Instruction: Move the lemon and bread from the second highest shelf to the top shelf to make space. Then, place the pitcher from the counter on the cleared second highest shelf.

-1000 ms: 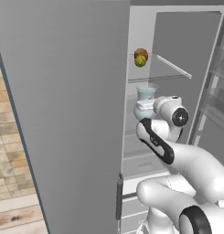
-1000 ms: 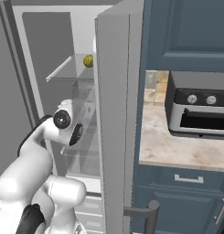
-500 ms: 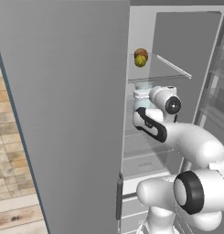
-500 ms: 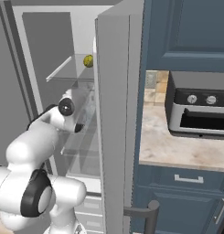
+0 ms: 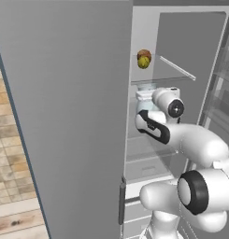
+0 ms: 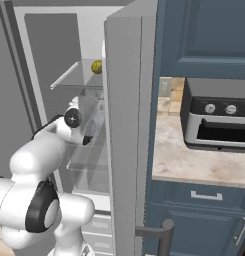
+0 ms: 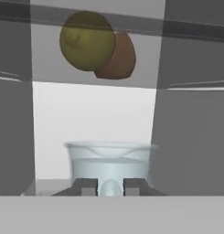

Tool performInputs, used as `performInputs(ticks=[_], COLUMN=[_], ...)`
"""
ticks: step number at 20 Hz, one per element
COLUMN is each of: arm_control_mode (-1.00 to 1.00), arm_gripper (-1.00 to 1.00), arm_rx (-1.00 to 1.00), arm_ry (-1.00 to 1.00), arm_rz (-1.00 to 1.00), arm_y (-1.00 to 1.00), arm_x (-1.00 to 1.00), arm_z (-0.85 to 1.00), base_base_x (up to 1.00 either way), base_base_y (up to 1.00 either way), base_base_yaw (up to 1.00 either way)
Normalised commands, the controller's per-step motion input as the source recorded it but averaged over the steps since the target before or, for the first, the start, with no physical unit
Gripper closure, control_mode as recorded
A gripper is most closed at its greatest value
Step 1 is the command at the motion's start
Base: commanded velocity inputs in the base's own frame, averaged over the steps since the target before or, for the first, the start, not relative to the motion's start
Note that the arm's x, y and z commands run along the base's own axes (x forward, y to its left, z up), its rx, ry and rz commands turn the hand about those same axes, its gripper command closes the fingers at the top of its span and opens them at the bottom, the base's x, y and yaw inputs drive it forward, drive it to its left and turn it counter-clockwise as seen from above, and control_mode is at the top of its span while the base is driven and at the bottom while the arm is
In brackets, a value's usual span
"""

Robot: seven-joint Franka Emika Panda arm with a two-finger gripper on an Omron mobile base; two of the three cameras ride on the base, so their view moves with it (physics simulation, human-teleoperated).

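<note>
The yellow lemon (image 5: 143,62) and the brown bread (image 5: 144,53) lie touching each other on the top shelf (image 5: 168,76) of the open fridge. From below, through the glass, the hand view shows the lemon (image 7: 87,41) in front of the bread (image 7: 122,57). The pale blue-grey pitcher (image 7: 111,160) stands upright just under that shelf, at the space of the second highest shelf. My gripper (image 7: 110,186) is shut on the pitcher's near side. In the left base view the pitcher (image 5: 145,88) peeks out behind my wrist. The arm hides only part of the second highest shelf.
The open grey fridge door (image 5: 64,116) stands close on the left, and the other door (image 6: 125,150) on the right. Beyond that door is the beige counter (image 6: 189,162) with a toaster oven (image 6: 219,120), and dark blue cabinets (image 6: 204,40) above. Lower glass shelves sit under my arm.
My hand has risen a little and pushed deeper into the fridge, with the pitcher still in its grip. The lemon and bread have not moved.
</note>
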Motion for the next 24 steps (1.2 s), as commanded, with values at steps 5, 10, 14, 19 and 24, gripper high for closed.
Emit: performInputs(ticks=[5,10,14,19,24], arm_control_mode=[-1.00,-1.00,-1.00,-1.00,-1.00], arm_gripper=[-1.00,-1.00,-1.00,-1.00,-1.00], arm_rx=[-0.01,0.00,0.00,0.00,-0.01], arm_ry=[-0.12,-0.02,0.00,0.01,0.00], arm_rz=[0.00,0.00,0.00,0.00,0.02], arm_y=[-0.04,-0.04,0.01,0.13,0.15], arm_x=[-0.03,-0.05,-0.34,-0.56,-0.74], arm_z=[-0.79,-0.27,0.00,0.00,0.14], base_base_x=[0.00,0.00,0.00,0.00,0.00], base_base_y=[0.00,0.00,0.00,0.00,0.00], base_base_yaw=[0.00,0.00,0.00,0.00,0.00])
